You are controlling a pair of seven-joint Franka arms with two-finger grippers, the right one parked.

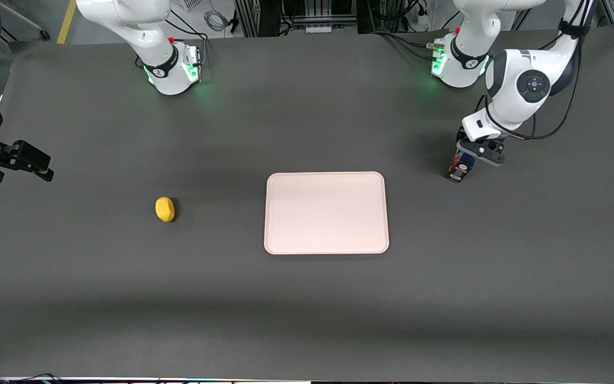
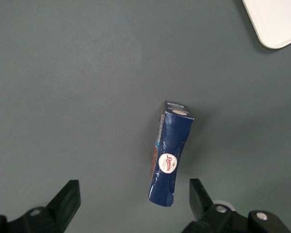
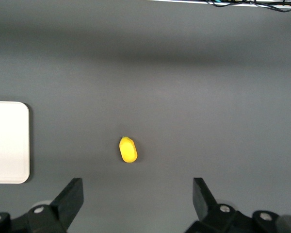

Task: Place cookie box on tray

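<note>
The cookie box [image 1: 459,168], navy blue with a round white mark on its narrow side, lies on the dark table toward the working arm's end. My left gripper [image 1: 478,152] hovers just above it, open. In the left wrist view the cookie box [image 2: 170,155] has one end between the spread fingers [image 2: 68,199], much closer to one of them and touching neither; my gripper [image 2: 134,189] holds nothing. The pale-pink tray [image 1: 326,212] lies flat mid-table, bare, about a tray's width from the box; one rounded tray corner [image 2: 276,22] shows in the left wrist view.
A small yellow rounded lump [image 1: 164,209] lies on the table toward the parked arm's end, also seen as the yellow lump [image 3: 128,149] in the right wrist view. The arm bases [image 1: 453,64] stand at the table edge farthest from the front camera.
</note>
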